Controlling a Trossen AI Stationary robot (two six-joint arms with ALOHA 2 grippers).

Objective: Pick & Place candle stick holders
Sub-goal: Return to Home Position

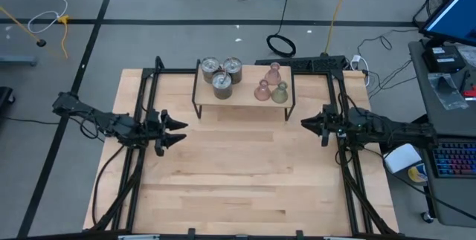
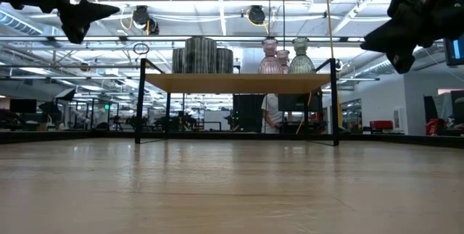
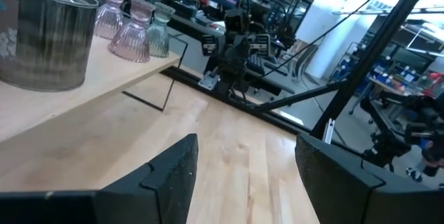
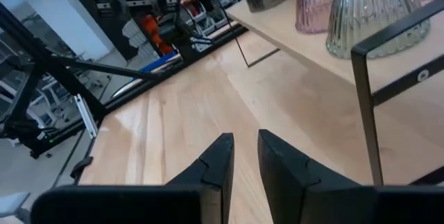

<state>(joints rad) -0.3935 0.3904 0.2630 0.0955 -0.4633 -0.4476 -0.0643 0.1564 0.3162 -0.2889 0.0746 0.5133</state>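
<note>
Pale wood covers the table [image 1: 238, 188], and a small shelf [image 1: 242, 96] on black legs stands at the upper centre of the high view. On its left half three silver holders [image 1: 222, 82] cluster close together. On its right half sit two pink glass holders [image 1: 262, 90] and a green glass holder [image 1: 280, 93]. The left gripper [image 1: 178, 132] hangs at middle left, fingers spread wide and holding nothing. The right gripper [image 1: 305, 123] hangs at middle right, its fingers seemingly only a narrow slit apart, empty.
</note>
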